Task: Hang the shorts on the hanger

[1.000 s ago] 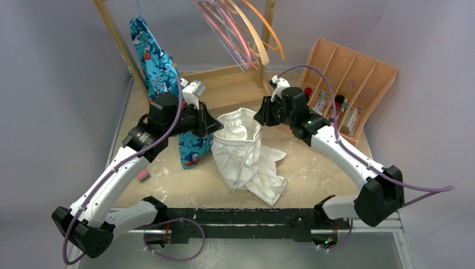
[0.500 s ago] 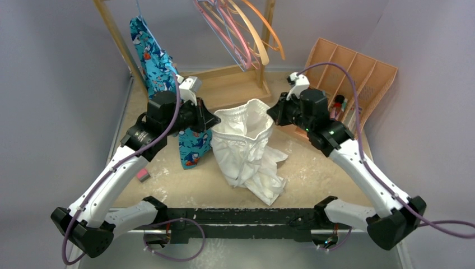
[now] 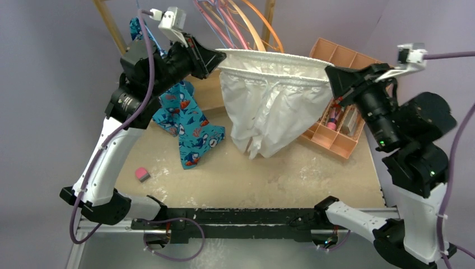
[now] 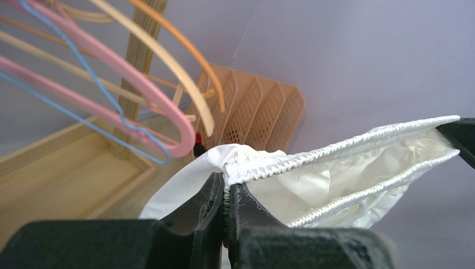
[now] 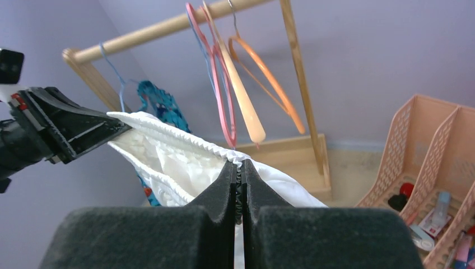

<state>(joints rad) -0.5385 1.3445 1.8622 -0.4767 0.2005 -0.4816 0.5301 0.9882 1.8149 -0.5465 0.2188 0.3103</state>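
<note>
1. The step in hand is the carry: the shorts (image 3: 269, 106) hang in the air, waistband stretched taut between the two grippers, legs dangling clear of the table (image 3: 252, 179).
2. The left gripper (image 3: 215, 56) is clamped on one end of the waistband; the left wrist view shows its jaws pinched flat on the gathered elastic.
3. The right gripper (image 3: 333, 75) is likewise closed on the opposite end, its jaws meeting on the fabric in the right wrist view.
4. The hanger (image 4: 95, 95), thin and light blue, hangs on the rail (image 5: 168, 25) just beyond the left gripper, up and behind the waistband.
5. Next, I judge, the open waistband must be brought over one hanger arm, both grippers moving together so the band stays taut.
6. In the way: pink hangers (image 5: 221, 95) and an orange hanger (image 5: 269, 84) crowd the same rail, close beside the blue one, so picking out one thin arm looks fiddly.
7. A shark-print garment (image 3: 187, 126) hangs below the left gripper; a peach rack (image 3: 336, 134) sits below the right gripper.
</note>
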